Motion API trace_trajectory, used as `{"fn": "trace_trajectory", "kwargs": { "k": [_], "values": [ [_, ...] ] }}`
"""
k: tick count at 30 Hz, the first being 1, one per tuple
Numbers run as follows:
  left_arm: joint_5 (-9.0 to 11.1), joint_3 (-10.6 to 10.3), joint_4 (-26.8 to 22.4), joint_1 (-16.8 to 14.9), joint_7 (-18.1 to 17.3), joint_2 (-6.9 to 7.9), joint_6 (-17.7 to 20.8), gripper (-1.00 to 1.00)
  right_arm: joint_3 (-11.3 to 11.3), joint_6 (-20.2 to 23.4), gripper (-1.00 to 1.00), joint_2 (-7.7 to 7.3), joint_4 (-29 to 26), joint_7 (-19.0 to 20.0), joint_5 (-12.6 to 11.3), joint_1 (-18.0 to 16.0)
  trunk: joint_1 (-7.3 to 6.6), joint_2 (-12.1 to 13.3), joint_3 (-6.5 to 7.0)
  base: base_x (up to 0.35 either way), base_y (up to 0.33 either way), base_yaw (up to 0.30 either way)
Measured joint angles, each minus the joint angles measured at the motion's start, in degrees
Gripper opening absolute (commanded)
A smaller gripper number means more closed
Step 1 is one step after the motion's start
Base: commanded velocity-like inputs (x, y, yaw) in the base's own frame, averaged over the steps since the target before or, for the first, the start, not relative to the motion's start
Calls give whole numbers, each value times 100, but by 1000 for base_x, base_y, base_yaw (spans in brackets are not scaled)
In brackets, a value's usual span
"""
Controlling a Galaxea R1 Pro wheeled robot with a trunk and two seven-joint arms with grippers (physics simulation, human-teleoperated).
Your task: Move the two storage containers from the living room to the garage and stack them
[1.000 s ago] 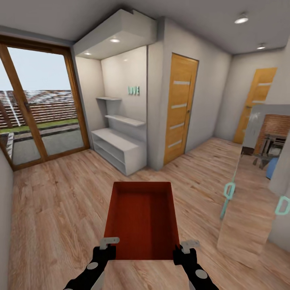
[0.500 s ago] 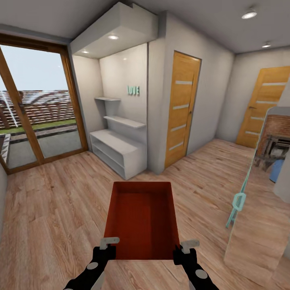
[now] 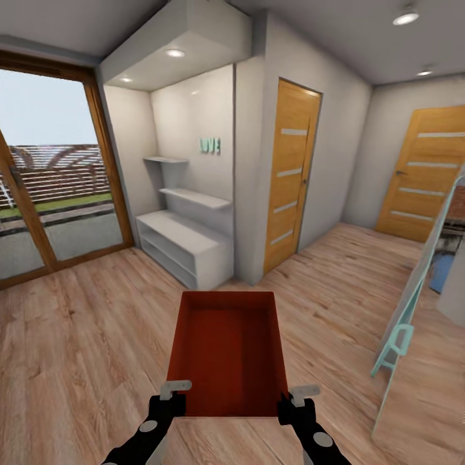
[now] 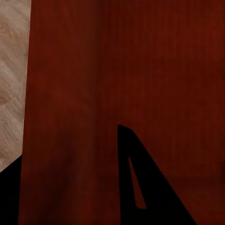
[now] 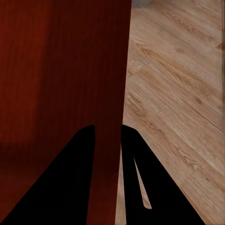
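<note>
Wood plank floor [image 3: 84, 336] everywhere, glass doors [image 3: 45, 187] far left. Both grippers, left [image 3: 169, 395] and right [image 3: 298, 399], clamp the storage container [image 3: 226, 352]; right wrist view shows fingers [image 5: 77, 178] straddling its wall.

Teal letters "LOVE" [image 3: 210, 145] on white alcove wall [image 3: 194, 116] above shelves; no other readable text.

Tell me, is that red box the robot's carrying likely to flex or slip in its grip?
The storage container looks empty, so probably light. Its thin walls may flex. The left gripper and right gripper pinch only its near corners, so it might sag or slip.
</note>
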Motion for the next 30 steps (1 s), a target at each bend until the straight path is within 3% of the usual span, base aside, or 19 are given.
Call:
{"fn": "trace_trajectory", "kwargs": {
  "k": [9,24,30],
  "values": [
    [6,-4,2,0,1,1,0,-100,2,3,-100,0,0,0,-1,0,1,1,0,226,246,-256],
    [6,0,5,0,0,1,-4,-100,2,1,-100,1,0,-2,3,0,2,0,0,25,319,-253],
    [1,5,3,2,-3,2,-8,-100,4,-1,-100,2,1,-3,6,-1,0,0,0,236,235,-60]
  ]
}}
